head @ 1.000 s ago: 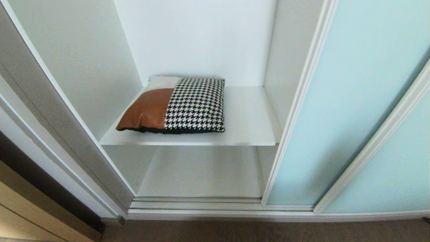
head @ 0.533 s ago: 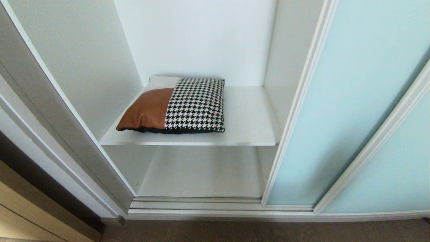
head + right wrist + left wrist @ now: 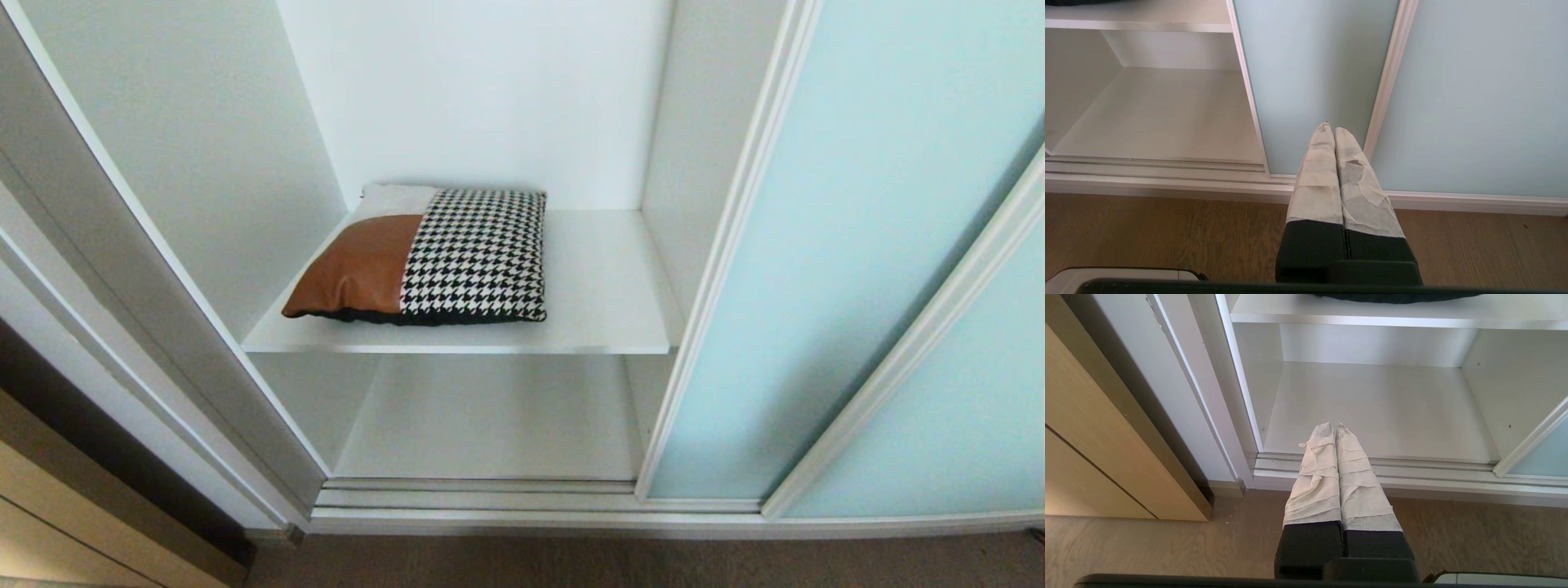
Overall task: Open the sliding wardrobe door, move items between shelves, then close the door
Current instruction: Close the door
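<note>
A square cushion [image 3: 429,257] of tan leather and houndstooth lies on the left half of a white shelf [image 3: 604,310] inside the wardrobe. Below it is a bare lower shelf [image 3: 490,416] [image 3: 1380,408]. The sliding wardrobe door [image 3: 824,269] [image 3: 1310,73], pale aqua glass in a white frame, stands slid to the right, leaving the compartment open. My left gripper [image 3: 1334,426] is shut and empty, low above the floor in front of the open compartment. My right gripper [image 3: 1331,130] is shut and empty, low in front of the glass door. Neither arm shows in the head view.
A second aqua glass panel [image 3: 939,425] stands right of the door. A tan wooden cabinet [image 3: 1094,457] stands left of the wardrobe frame. The door tracks [image 3: 1433,473] run along the wardrobe base above the wooden floor [image 3: 1167,232].
</note>
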Controlling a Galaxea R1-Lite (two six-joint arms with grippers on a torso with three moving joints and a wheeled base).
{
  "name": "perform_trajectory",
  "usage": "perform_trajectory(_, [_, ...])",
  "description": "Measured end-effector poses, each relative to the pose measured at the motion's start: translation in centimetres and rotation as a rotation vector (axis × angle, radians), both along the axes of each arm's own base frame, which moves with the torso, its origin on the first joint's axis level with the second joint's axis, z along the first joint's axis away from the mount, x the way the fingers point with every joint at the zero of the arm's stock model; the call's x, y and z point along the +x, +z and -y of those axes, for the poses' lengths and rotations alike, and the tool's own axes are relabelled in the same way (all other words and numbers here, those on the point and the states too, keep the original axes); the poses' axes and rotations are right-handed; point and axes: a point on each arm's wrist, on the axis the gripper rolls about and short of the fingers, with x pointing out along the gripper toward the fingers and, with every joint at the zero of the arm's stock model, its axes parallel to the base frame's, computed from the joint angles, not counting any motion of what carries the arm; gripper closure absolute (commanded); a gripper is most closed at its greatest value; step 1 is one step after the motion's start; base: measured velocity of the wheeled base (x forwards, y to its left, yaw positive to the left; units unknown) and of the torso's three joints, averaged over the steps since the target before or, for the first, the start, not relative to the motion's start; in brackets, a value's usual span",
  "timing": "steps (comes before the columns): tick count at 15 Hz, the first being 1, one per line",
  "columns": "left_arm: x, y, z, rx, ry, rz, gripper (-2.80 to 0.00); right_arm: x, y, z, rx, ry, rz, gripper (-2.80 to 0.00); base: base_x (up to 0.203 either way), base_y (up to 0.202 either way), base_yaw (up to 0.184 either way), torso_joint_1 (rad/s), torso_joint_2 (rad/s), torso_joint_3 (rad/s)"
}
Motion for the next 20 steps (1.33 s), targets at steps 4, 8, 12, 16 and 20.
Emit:
perform_trajectory(4, [0.00,0.00,0.00,0.000,0.000,0.000,0.00,0.00,0.00,0.00,0.000,0.001,0.000,0.00,0.000,0.000,0.000,0.000,0.00,0.000])
perform_trajectory(8, [0.00,0.00,0.00,0.000,0.000,0.000,0.00,0.00,0.00,0.00,0.000,0.000,0.000,0.00,0.000,0.000,0.000,0.000,0.00,0.000])
perform_trajectory(12, [0.00,0.00,0.00,0.000,0.000,0.000,0.00,0.00,0.00,0.00,0.000,0.000,0.000,0.00,0.000,0.000,0.000,0.000,0.00,0.000])
perform_trajectory(16, [0.00,0.00,0.00,0.000,0.000,0.000,0.00,0.00,0.00,0.00,0.000,0.000,0.000,0.00,0.000,0.000,0.000,0.000,0.00,0.000])
perform_trajectory(20, [0.00,0.00,0.00,0.000,0.000,0.000,0.00,0.00,0.00,0.00,0.000,0.000,0.000,0.00,0.000,0.000,0.000,0.000,0.00,0.000])
